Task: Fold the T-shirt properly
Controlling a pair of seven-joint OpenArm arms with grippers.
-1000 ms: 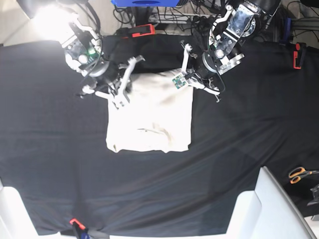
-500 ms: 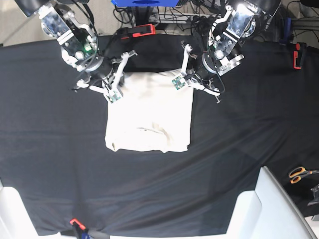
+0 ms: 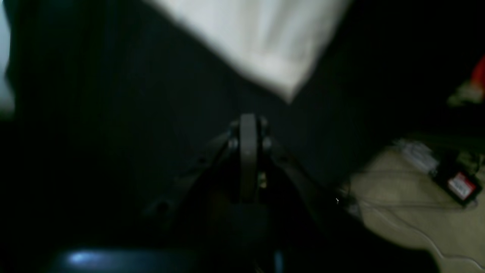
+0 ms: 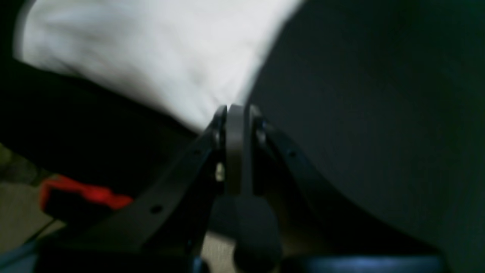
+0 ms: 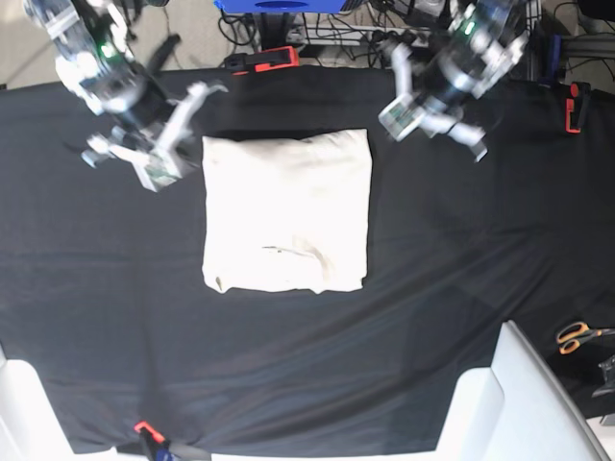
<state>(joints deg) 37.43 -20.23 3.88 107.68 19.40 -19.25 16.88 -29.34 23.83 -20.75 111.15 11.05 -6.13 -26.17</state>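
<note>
Apart they go, both grippers now wider of the shirt than half a second ago! Left gripper (image 3: 248,120) pressed together, nothing pinched; right gripper (image 4: 244,110) closed too, empty. Looks like a fold's just finished; next calls for drawing the arms back, leaving the shirt as it lies. And there's the T-shirt (image 5: 288,206), centred on the black cloth (image 5: 288,375), a cream, roughly rectangular bundle, top edge dipping, small creases towards the far hem.

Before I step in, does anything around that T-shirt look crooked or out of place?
Mostly tidy: the T-shirt lies flat on the black cloth. The only oddity is a small raised crease near its lower edge, so that layer isn't quite smooth.
</note>
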